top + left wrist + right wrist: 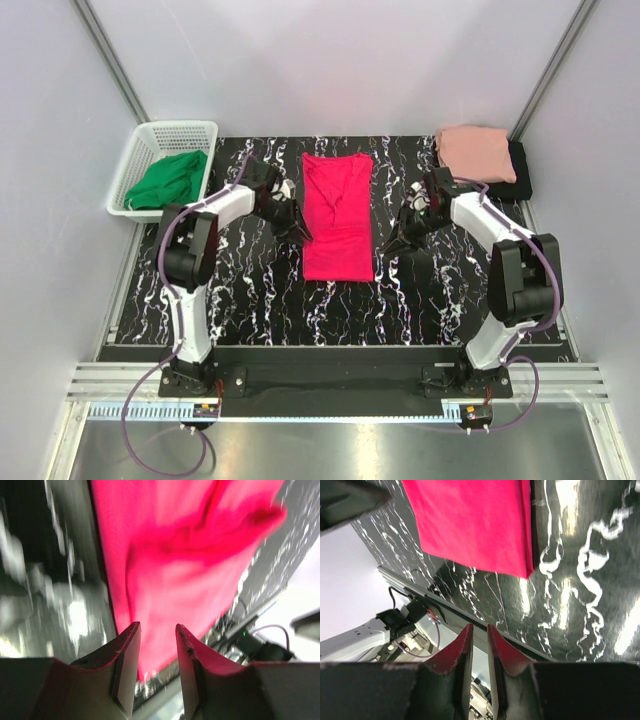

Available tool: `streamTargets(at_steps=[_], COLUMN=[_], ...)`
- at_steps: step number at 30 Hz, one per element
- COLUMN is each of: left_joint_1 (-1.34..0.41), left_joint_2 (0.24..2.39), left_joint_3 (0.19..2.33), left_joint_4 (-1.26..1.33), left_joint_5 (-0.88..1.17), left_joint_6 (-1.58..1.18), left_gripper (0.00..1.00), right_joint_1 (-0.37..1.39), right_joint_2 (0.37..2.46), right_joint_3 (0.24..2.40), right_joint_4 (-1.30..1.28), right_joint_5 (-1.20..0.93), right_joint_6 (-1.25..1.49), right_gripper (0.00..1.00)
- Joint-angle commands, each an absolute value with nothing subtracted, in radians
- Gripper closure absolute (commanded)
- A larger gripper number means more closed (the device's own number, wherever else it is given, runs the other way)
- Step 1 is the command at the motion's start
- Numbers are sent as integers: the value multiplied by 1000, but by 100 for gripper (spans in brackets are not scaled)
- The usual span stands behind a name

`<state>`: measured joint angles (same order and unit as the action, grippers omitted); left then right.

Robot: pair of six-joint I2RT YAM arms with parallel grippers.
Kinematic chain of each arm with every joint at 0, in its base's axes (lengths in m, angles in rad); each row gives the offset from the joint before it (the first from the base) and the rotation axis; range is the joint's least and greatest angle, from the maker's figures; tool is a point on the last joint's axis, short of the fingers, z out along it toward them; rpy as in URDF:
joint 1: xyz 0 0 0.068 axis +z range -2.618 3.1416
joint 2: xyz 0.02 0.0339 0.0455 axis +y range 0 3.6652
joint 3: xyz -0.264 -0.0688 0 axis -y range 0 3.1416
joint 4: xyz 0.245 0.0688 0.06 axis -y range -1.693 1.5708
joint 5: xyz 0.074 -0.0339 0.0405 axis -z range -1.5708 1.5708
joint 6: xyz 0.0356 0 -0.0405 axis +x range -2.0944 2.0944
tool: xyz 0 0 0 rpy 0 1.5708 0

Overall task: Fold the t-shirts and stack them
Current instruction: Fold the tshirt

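A bright crimson-pink t-shirt (pixel 338 215) lies flat on the black marbled table (pixel 250 290), folded into a long narrow strip. My left gripper (pixel 295 228) hovers at its left edge, jaws apart and empty; in the left wrist view the crimson-pink t-shirt (pixel 175 555) fills the space beyond the left gripper (pixel 157 626). My right gripper (pixel 392 243) is just off the shirt's right side, held up over the table. Its jaws stand a narrow gap apart with nothing in them (pixel 479 626), and the crimson-pink t-shirt's near corner (pixel 470 525) lies ahead. A folded pale salmon-pink t-shirt (pixel 475 150) rests on a black t-shirt (pixel 517 175) at the back right.
A white basket (pixel 140 150) holding green cloth (pixel 170 180) stands at the back left, off the table's edge. Pale walls close in the sides and back. The arm bases sit on a rail (pixel 330 380) along the near edge.
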<state>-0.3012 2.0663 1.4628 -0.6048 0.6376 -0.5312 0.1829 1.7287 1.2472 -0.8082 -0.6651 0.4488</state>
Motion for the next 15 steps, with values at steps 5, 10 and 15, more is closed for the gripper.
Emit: streamTargets(at_steps=[5,10,15], left_joint_1=[-298,-302,-321], left_joint_2=[1694,1560,1415], left_joint_3=[1238,1123,1010], left_joint_4=[-643,-646,-647], left_joint_5=[586,575,568], left_joint_6=[-534,-563,-598], left_gripper=[55,55,55], right_joint_1=[187,219,245], right_joint_2=[1534,1376,1214], right_joint_3=[1140,1034,1021], right_joint_4=[-833,-845,-916], right_joint_5=[-647,-667,-640], right_joint_6=[465,509,560], right_gripper=[75,73,72])
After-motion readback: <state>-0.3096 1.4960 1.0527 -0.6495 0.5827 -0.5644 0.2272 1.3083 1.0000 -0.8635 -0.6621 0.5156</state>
